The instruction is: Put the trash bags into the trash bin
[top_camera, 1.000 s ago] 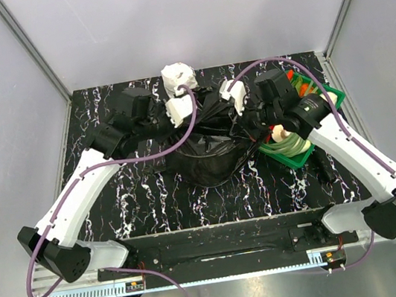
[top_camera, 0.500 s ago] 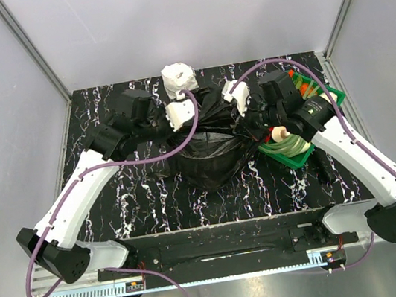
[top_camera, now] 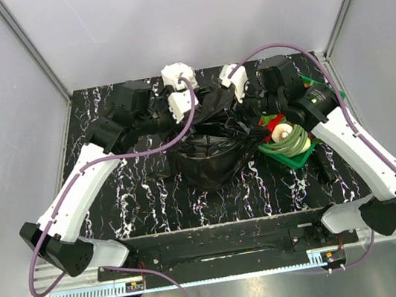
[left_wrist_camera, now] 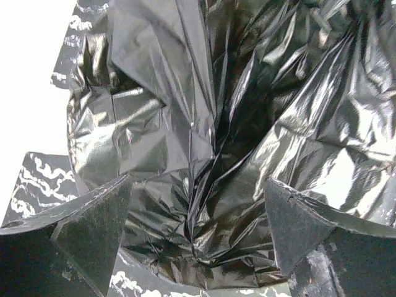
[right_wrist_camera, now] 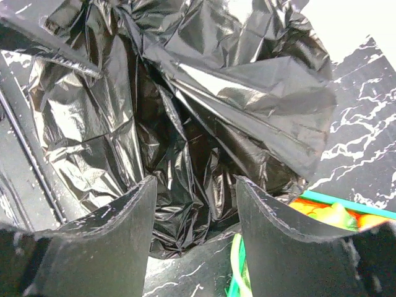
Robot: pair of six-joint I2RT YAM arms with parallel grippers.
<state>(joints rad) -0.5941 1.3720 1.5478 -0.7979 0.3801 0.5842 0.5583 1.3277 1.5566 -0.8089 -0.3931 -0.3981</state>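
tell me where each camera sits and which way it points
top external: above and behind the robot, facing down at the table; left arm and right arm show.
left wrist: on the left arm, facing the black trash bag past the open left gripper.
right wrist: likewise past the right gripper, green basket at the corner.
shared: all see the bag.

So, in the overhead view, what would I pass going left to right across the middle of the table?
left arm's white link → crumpled black trash bag → green basket → right arm's white link
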